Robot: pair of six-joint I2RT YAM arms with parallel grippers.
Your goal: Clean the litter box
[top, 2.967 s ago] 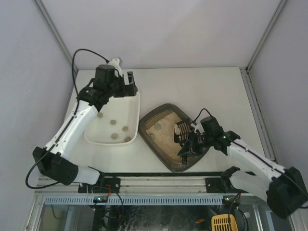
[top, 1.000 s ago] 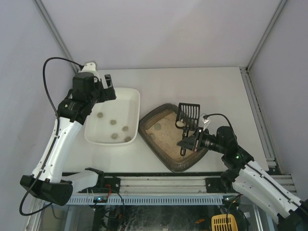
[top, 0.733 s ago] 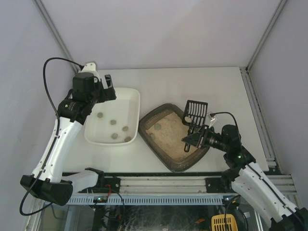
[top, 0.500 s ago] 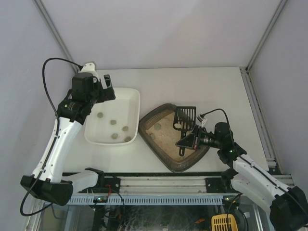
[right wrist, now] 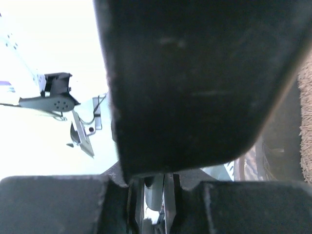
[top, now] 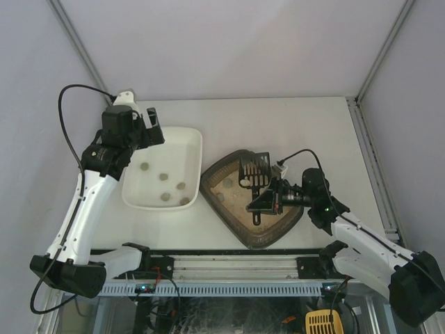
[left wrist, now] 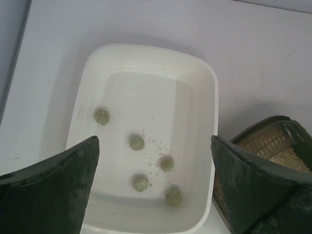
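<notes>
Left gripper (top: pixel 151 132) first, on the overhead camera: its jaws stand wide apart and hold nothing, above the far left end of the white tray (top: pixel 198 156); several small greenish clumps (top: pixel 165 177) lie on the tray floor; the tray sits on the table (top: pixel 313 132) just beside the litter box (top: pixel 224 216), which lies at an angle to the tray's right with beige litter (top: pixel 229 197) inside; I see the right gripper (top: pixel 266 202) clamped on the handle of the black slotted scoop (top: pixel 254 168), whose head is held over the far side of the box with one pale clump (top: pixel 245 182) in it.

On the left wrist camera the two dark fingers (left wrist: pixel 53 190) frame the view, well apart; between them I look straight down into the white tray (left wrist: pixel 213 112) and count five clumps, with fine grains scattered around them; a corner of the litter box (left wrist: pixel 263 127) shows at the lower right, beside the tray's rim.

On the right wrist camera a dark flat surface, close and blurred, blocks much of the upper middle and right; I cannot tell the grip from this view; a strip of litter (right wrist: pixel 307 126) shows at the right edge.
</notes>
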